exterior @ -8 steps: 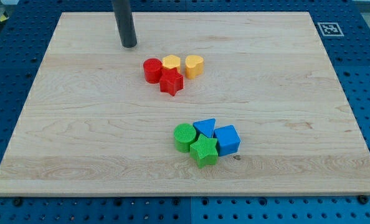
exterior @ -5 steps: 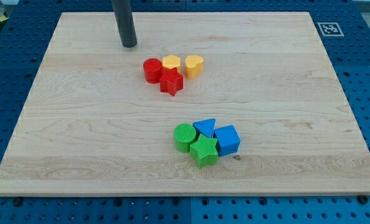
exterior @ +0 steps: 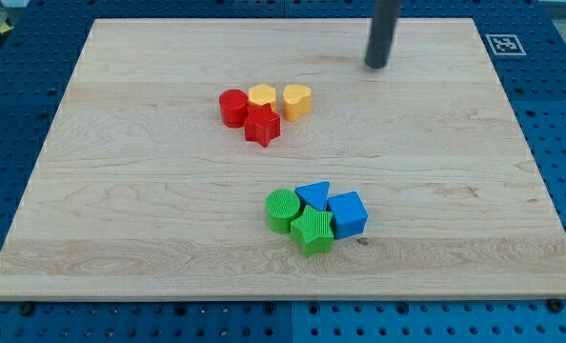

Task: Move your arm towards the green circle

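Observation:
The green circle (exterior: pixel 283 211) lies on the wooden board (exterior: pixel 121 191) below the middle, at the left of a cluster. A green star (exterior: pixel 313 232), a blue triangle (exterior: pixel 313 195) and a blue cube (exterior: pixel 348 214) touch or crowd beside it. My tip (exterior: pixel 376 66) stands near the view's top, right of centre, far above and to the right of the green circle, touching no block.
A second cluster sits above the middle: a red circle (exterior: pixel 232 108), a red star (exterior: pixel 262 126), a yellow hexagon (exterior: pixel 261 95) and a yellow heart-like block (exterior: pixel 296 100). A fiducial tag (exterior: pixel 504 44) marks the board's top right corner.
My tip has moved from the top left of the board, above the red and yellow cluster, to the top right of centre. No block has moved.

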### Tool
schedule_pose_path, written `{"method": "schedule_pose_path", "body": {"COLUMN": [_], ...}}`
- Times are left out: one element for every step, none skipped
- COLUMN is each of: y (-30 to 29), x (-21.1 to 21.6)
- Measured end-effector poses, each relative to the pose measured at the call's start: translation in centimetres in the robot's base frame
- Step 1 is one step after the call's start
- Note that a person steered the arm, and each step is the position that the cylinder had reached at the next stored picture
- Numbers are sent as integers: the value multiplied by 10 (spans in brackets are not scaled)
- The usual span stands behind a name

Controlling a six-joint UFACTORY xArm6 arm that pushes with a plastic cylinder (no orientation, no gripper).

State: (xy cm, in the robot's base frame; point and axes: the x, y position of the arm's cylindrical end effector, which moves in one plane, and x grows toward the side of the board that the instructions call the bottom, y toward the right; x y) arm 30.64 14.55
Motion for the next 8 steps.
{"method": "schedule_pose_path", "body": {"y": [14,14,5,-26,-64,-113,-158,-195], "x": [50,122,183,182,178,178,177,189]}}
